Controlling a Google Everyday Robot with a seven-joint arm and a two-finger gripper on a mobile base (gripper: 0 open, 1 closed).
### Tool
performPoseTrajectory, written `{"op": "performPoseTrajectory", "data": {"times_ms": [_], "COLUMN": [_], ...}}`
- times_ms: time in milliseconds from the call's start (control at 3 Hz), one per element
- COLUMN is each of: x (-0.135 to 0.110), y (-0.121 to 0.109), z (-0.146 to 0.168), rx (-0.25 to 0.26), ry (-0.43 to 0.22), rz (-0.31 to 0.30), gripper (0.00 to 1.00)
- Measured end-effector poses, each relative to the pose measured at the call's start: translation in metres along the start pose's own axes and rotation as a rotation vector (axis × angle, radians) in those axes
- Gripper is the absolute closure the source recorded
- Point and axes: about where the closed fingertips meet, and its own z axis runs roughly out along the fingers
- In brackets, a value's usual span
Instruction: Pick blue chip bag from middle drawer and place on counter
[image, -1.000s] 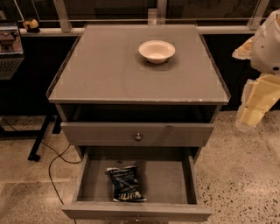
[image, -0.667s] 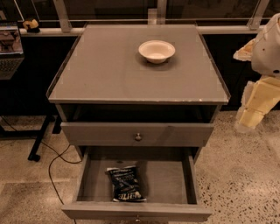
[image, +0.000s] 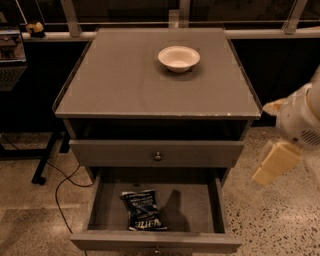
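The blue chip bag (image: 143, 210) lies flat on the floor of the open middle drawer (image: 200, 210), left of its middle, white lettering up. The counter (image: 125, 80) is the grey cabinet top above it. My gripper (image: 274, 164) is the cream-coloured end of the white arm (image: 302, 117) at the right edge of the camera view. It hangs outside the cabinet, to the right of the drawers, a little higher than the counter top, well apart from the bag. It holds nothing that I can see.
A white bowl (image: 178, 58) stands on the counter at the back middle. A closed drawer front with a round metal knob (image: 157, 156) sits above the open drawer. A black cable (image: 62, 182) and a stand leg (image: 42, 165) lie on the speckled floor at left.
The arm and my gripper have come down and slightly left. The bag, bowl and drawer have not moved.
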Motion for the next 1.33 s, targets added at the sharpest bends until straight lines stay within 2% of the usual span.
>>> {"op": "performPoseTrajectory", "data": {"times_ms": [333,667,1000,1333], "x": [0.019,0.036,0.036,0.045], "y": [0.023,0.026,0.026,0.033], "z": [0.057,0.079,0.079,0.082], "rx": [-0.075,-0.104,-0.105,-0.103], "ry": [-0.01,0.01,0.01,0.008], "rz": [0.045,0.083,0.084,0.13], "gripper": [0.0,0.0,0.0,0.0]}}
